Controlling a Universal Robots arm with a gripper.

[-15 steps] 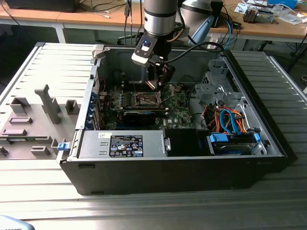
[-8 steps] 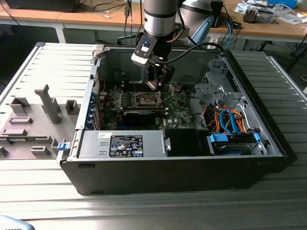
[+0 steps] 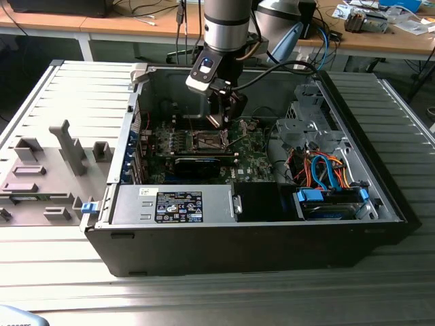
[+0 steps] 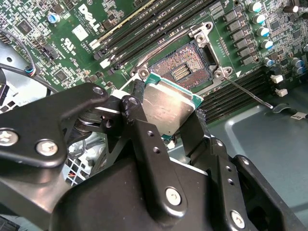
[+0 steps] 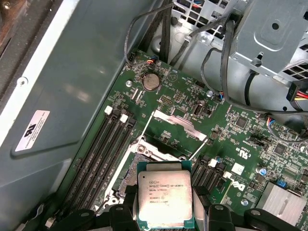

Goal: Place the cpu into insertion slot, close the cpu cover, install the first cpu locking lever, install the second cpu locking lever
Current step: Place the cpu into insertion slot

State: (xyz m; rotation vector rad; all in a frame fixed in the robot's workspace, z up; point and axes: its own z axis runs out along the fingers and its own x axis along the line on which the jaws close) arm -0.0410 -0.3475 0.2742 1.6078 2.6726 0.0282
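The gripper [image 4: 166, 111] is clenched on the cpu [image 5: 165, 198], with 1 of its black fingers [image 4: 144, 134] pressed against each of 2 opposite edges. It holds the chip level just above the insertion slot [image 4: 185, 67], not seated. The slot lies uncovered on the green circuit board [image 5: 231, 139] inside the computer case [image 3: 380, 197]. The cpu cover [image 5: 175, 122] stands raised off the slot at 1 edge.

The grey ribbed counter [image 3: 204, 299] carries an open computer case [image 3: 238, 251] and, on the exterior view's left, seemingly a grey fixture tray [image 3: 43, 182].
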